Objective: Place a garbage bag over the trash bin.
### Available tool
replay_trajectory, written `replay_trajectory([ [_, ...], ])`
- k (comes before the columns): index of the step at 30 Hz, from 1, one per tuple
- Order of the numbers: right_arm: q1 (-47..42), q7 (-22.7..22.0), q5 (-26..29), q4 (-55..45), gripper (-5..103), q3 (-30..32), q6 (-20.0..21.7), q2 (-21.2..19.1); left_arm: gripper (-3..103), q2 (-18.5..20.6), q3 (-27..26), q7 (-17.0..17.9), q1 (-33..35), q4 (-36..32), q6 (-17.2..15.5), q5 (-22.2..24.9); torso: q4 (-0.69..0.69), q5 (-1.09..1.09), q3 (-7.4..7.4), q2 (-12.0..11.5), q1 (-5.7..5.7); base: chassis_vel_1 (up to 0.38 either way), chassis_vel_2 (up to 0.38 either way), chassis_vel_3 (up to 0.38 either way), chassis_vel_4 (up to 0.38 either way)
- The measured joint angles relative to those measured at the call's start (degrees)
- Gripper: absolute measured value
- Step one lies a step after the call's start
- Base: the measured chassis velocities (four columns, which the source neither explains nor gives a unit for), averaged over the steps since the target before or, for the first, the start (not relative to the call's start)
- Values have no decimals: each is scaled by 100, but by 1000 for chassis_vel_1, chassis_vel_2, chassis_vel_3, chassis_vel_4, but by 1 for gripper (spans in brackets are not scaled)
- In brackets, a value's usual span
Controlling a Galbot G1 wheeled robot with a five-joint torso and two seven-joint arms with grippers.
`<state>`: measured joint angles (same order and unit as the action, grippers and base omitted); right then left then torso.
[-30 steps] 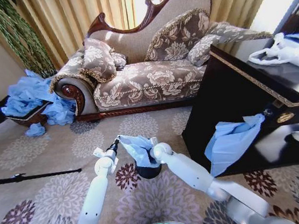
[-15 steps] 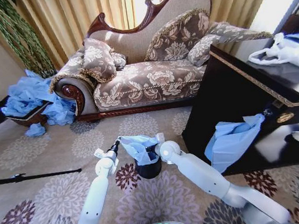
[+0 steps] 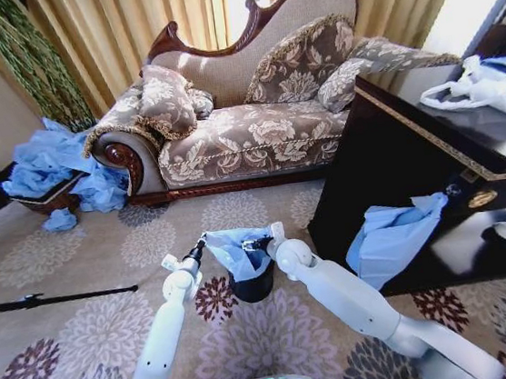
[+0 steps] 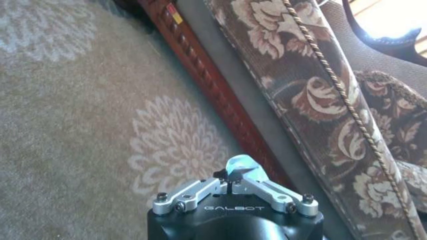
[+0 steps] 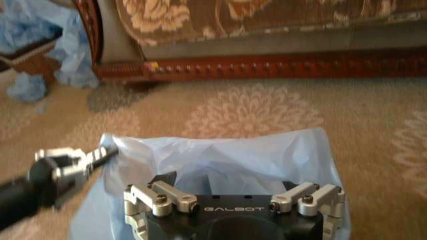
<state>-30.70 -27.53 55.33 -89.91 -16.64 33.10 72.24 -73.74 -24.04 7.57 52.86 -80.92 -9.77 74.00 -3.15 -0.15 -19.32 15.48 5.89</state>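
Right pincer [image 3: 257, 243] farther out, wrinkly bag [image 3: 234, 249]

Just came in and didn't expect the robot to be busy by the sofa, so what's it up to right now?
It is fitting a light-blue garbage bag over a small black trash bin standing on the patterned carpet in front of the sofa. The left hand is shut, pinching one edge of the bag at the bin's left side. The right hand is at the opposite edge, wide open and not gripping the bag. The bag bunches above the rim and the bin's black wall is uncovered.
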Motion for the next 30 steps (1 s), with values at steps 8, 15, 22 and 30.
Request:
replay_trajectory([
  [8, 343, 55, -2, 655, 100, 114, -60, 429, 0, -36, -3, -139, 104, -45, 0, -153, 0, -1, 0, 1, 0, 0, 0, 0, 0],
  [15, 600, 252, -270, 1515, 100, 227, -135, 701, 0, -106, 0, -152, 221, -302, -9, -294, 0, 0, 0, 1, 0, 0, 0, 0, 0],
  [22, 752, 308, -59, 1759, 100, 247, 1, 418, 0, -137, 33, -154, 157, -325, -17, -367, -1, 1, 0, 1, 0, 0, 0, 0, 0],
  [30, 835, 891, -98, 2109, 100, 146, 52, 144, 0, -152, 131, -150, -46, -212, -24, -379, -1, 1, 0, 1, 0, 0, 0, 0, 0],
])
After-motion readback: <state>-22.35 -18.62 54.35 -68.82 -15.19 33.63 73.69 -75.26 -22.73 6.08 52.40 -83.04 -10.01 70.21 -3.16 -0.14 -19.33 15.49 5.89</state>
